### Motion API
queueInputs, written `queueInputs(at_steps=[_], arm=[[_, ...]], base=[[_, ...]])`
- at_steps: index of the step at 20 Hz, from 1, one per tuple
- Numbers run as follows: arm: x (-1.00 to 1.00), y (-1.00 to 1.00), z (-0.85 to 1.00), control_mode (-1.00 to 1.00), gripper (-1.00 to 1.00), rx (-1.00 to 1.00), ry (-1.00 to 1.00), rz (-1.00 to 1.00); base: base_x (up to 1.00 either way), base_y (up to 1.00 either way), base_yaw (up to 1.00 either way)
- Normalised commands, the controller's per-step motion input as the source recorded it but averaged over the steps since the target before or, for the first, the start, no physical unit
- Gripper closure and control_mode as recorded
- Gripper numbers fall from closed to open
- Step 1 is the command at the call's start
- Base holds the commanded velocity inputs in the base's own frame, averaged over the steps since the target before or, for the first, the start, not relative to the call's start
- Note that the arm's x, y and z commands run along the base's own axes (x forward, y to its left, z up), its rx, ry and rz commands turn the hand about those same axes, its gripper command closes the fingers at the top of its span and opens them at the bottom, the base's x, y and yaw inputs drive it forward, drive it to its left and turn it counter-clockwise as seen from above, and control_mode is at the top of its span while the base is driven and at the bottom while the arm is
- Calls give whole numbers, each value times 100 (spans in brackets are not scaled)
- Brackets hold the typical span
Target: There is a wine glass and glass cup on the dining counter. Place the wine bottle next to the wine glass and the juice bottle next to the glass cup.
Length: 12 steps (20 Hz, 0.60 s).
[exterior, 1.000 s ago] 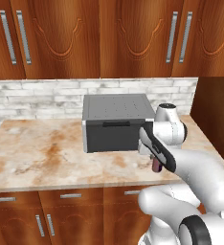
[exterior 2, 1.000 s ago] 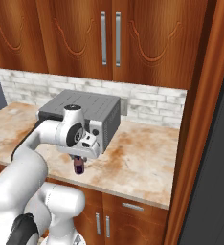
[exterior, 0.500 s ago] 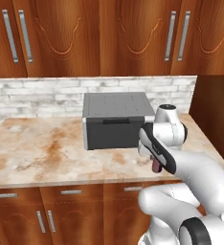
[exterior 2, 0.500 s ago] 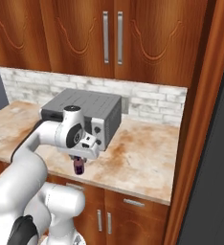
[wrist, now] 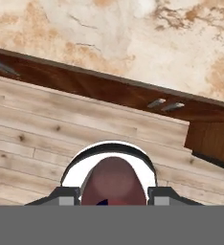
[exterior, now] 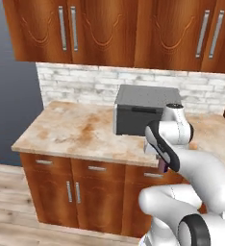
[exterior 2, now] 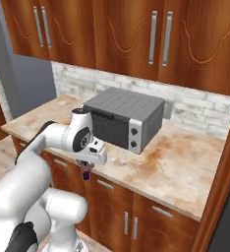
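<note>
The gripper (exterior 2: pixel 87 170) is closed on the juice bottle (exterior 2: pixel 87 173), holding it just off the front edge of the wall counter (exterior 2: pixel 186 172), over the wooden floor (wrist: pixel 47 129). Keep the bottle upright and the grip firm during transport to the dining counter. Its contents cannot be judged; the body looks opaque maroon.
</note>
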Motion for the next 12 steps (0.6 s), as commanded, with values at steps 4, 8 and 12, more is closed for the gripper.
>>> queueInputs(at_steps=[4, 8, 12], arm=[[0, 0, 0, 100, 100, 0, 0, 0], [0, 0, 0, 100, 100, 0, 0, 0], [0, 0, 0, 100, 100, 0, 0, 0]], base=[[-8, 17, 99], [-3, 5, 100], [-2, 3, 100]])
